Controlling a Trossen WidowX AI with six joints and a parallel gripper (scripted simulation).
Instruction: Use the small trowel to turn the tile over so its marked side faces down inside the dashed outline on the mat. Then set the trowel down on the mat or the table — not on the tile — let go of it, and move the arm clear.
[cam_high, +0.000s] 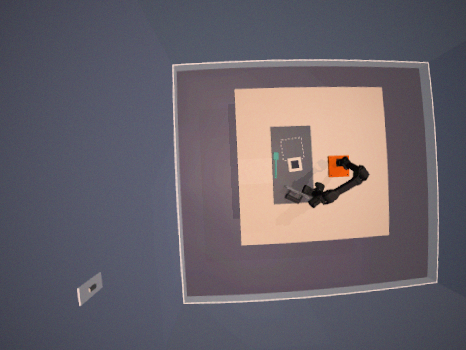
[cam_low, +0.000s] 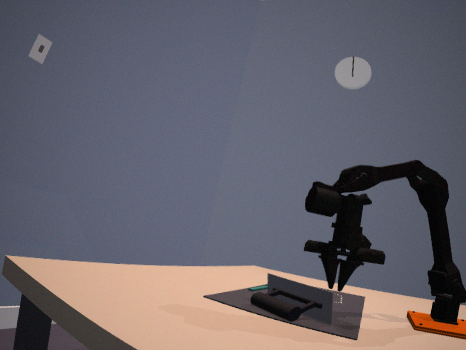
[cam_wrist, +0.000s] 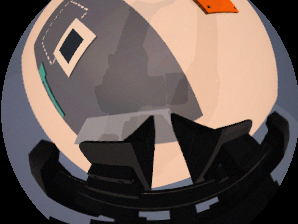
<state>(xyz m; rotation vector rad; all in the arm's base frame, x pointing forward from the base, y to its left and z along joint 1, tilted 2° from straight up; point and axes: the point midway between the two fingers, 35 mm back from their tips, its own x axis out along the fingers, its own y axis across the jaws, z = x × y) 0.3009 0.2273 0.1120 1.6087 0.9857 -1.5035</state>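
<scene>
The tile lies flat, a pale square with a dark square on its upper face. It overlaps the near edge of the dashed outline. A trowel-like tool with a grey blade stands on edge at the mat's near end, its black handle out to the side. My gripper is slightly open with nothing between the fingertips. It points down above the mat, beside one end of the blade. Whether a finger touches the blade cannot be told. The tile is not discernible in the exterior view.
A slim teal tool lies along the mat's far-left edge, beside the tile. The grey mat lies on the pale table. The arm's orange base is off the mat.
</scene>
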